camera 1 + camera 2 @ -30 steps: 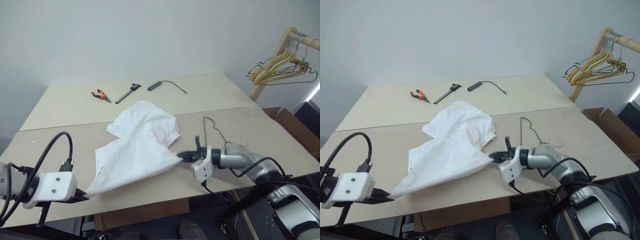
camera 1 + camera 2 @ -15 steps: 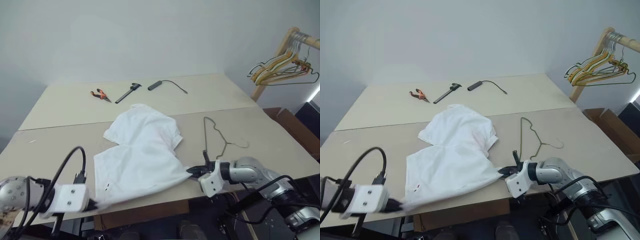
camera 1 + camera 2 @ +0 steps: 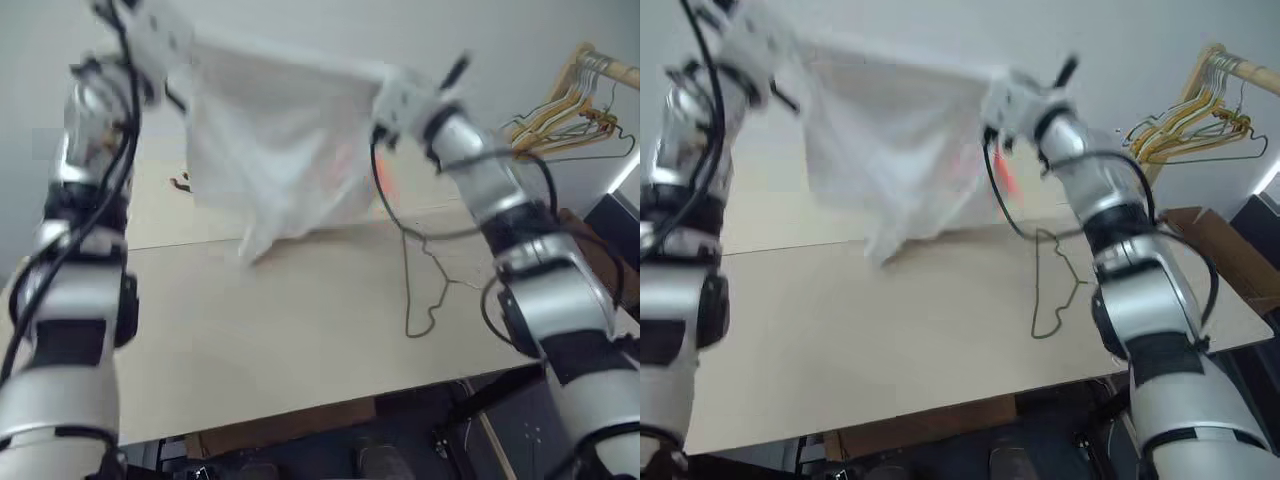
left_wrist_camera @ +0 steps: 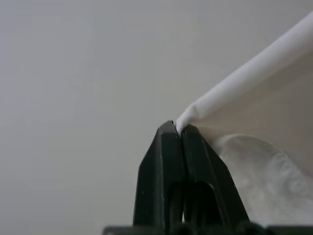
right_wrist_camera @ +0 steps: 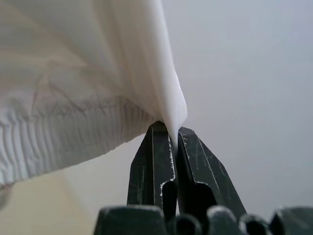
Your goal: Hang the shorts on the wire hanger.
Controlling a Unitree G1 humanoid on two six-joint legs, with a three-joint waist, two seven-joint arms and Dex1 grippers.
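Observation:
The white shorts hang spread in the air above the back of the table, stretched by the upper edge between both grippers. My left gripper is shut on the upper left corner, and the left wrist view shows its black fingertips pinching a white fold. My right gripper is shut on the upper right corner, and its fingertips are clamped on the cloth edge. A red-pink mark shows near the shorts' right side. The wire hanger lies flat on the table, below and right of the shorts.
The beige table stretches out below the shorts. A wooden rack with several hangers stands at the right. Orange pliers peek out at the table's back, behind the cloth. A cardboard box sits beyond the table's right edge.
Both grippers swung up and forward from near the table's front edge, lifting the shorts off the table. The cloth now hangs in the air. The hanger stayed put.

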